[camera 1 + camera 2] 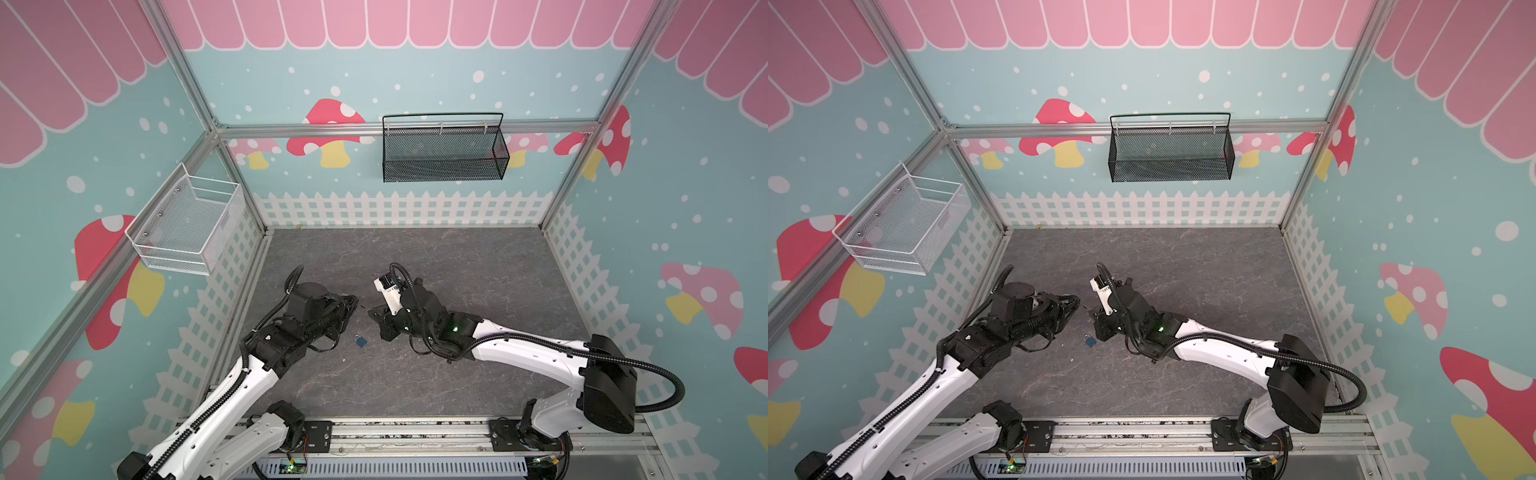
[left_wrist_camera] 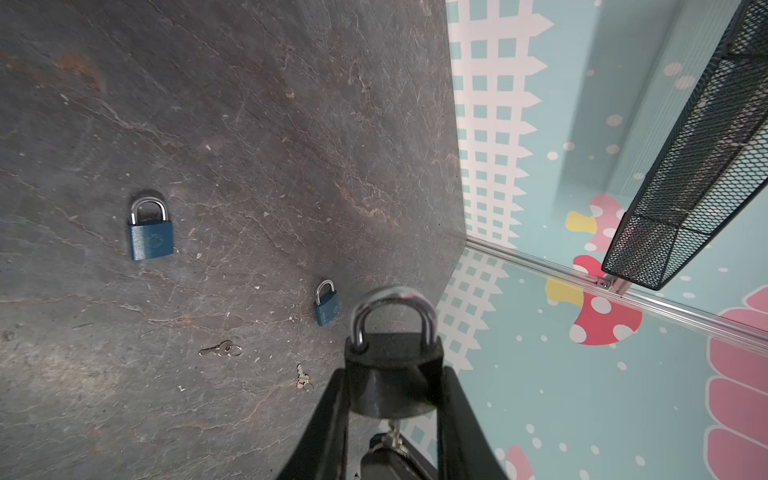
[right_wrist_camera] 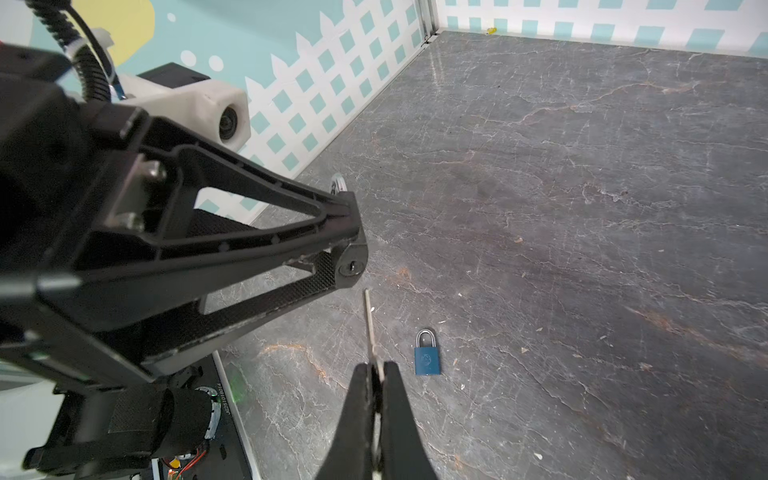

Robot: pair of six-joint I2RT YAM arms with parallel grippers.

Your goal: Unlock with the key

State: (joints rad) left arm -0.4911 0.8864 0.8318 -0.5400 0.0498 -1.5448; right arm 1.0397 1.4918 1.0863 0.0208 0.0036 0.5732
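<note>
In a top view your left fingers (image 1: 348, 304) and right fingers (image 1: 376, 312) meet tip to tip at centre frame over the tabletop (image 1: 478, 270). A blue lock (image 1: 360, 341) lies just below them. Open room is to the right and toward the top.

In the left wrist view the left fingers grip the black lock (image 2: 392, 357), shackle up-frame. A hard shove could slide it out.

In the right wrist view the right fingers clamp the key (image 3: 370, 324). Its tip sits just short of the keyhole (image 3: 352, 266), to its lower right. Push now and the tip likely skates off the face or twists in your grip.
</note>
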